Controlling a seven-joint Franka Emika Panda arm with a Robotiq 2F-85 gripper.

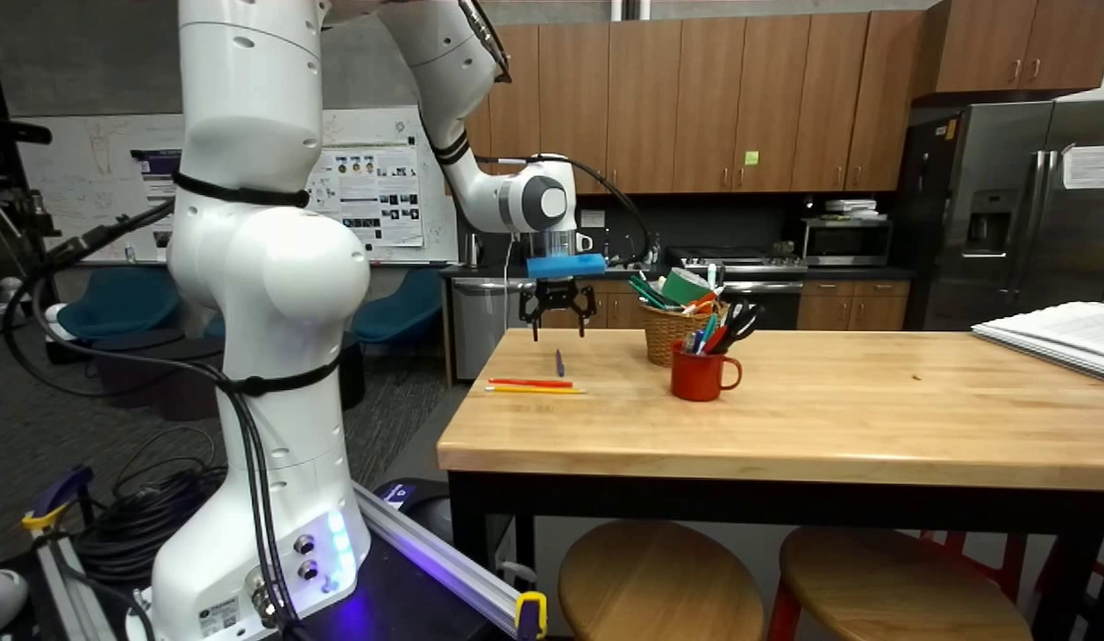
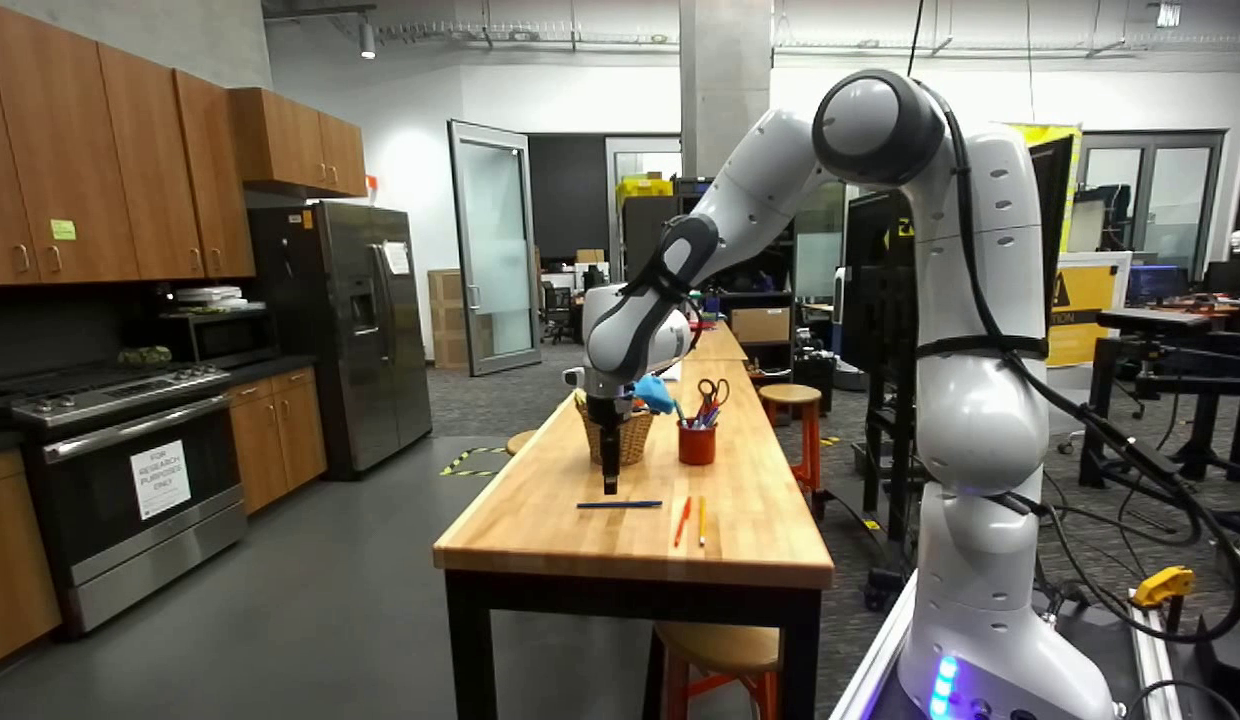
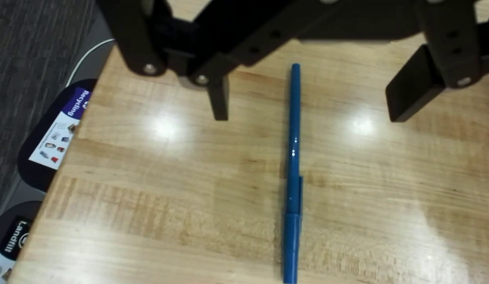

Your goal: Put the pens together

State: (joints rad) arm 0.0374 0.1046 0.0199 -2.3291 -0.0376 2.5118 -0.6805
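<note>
In the wrist view, the blue pen (image 3: 294, 154) is seen lying on the desk (image 3: 169, 189) beneath the pincer (image 3: 307, 108), whose jaws are spread wide above it, one to each side, with nothing held. The step in hand is judged to be picking up this pen: the pincer should be lowered straight, kept square across the barrel, and closed softly only once nearly down on the desk, so that the pen is not rolled away.

In an exterior view, the red pen (image 1: 530, 384) and the yellow pencil (image 1: 536, 390) are laid side by side near the blue pen, roughly crosswise to it; a turn will probably be needed before all three can be lined up.

In an exterior view, the red mug (image 2: 696, 443) and the basket (image 2: 635, 438), both well filled, are seen beyond the blue pen; swings that way are best avoided, though the descent seems unobstructed.
</note>
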